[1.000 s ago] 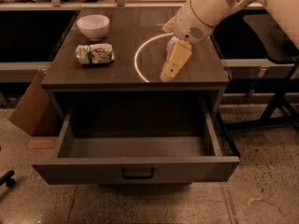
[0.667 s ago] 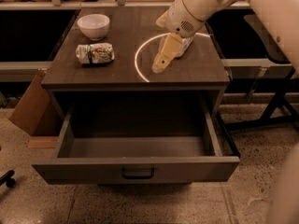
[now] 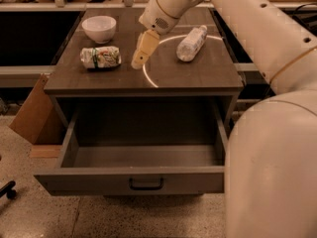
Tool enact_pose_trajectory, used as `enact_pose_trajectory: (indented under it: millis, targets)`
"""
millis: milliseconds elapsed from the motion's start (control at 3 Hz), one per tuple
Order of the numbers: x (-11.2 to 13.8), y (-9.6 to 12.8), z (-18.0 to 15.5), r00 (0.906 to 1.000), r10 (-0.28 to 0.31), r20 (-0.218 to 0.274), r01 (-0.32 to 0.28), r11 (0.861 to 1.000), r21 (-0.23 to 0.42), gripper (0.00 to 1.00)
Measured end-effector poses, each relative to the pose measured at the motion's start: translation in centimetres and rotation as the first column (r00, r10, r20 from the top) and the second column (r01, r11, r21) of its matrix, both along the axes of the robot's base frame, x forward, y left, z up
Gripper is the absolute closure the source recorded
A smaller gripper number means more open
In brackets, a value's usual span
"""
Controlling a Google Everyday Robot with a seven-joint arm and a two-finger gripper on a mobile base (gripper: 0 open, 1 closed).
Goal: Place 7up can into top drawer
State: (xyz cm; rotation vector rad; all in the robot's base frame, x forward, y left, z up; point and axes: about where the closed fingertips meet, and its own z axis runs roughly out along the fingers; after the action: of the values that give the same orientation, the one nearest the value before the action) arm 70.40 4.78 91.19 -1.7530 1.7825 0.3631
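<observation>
- Dark wood cabinet top (image 3: 198, 76), seen from above and in front; a thin white ring (image 3: 148, 76) is marked on it, and speckled floor (image 3: 49, 217) lies below.
- Writing: the can (image 3: 100, 57) shows green lettering and a green band on silvery white, but no word can be read. The bottle's (image 3: 191, 43) label cannot be read either.
- Arm (image 3: 237, 19): white, coming in from the upper right of the picture. Its bulky lower part fills the right edge, and the wrist bends down toward the cabinet top.
- Gripper (image 3: 137, 61): tan, pointing down and toward the picture's left, its tip low over the wood at the ring's left edge. It holds nothing; whether it is clenched or released, I cannot tell.
- Can: on its side on the cabinet top, just beside the gripper on the picture's left and not touching it. Its sides are dented.
- Bowl (image 3: 99, 28): white, round and upright, beyond the can and farther back than the gripper.
- Bottle: clear plastic with a white cap, lying on its side on the gripper's other side, inside the ring.
- Drawer (image 3: 74, 180): pulled fully out, below the gripper and nearer the camera, its grey inside bare. A dark handle (image 3: 146, 184) sits at the centre of its front.
- Cardboard (image 3: 29, 110) leans against the cabinet, low on the picture's left.
</observation>
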Motion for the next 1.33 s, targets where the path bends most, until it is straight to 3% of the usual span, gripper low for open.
enact_pose_trajectory:
  millis: [333, 1333]
  targets:
    - [0.0, 0.0, 0.0, 1.0000, 0.000, 0.000, 0.000, 1.000, 0.000, 0.00]
    - [1.6, 7.4, -1.8, 0.9963, 0.083, 0.021, -0.082, 0.995, -0.058, 0.00]
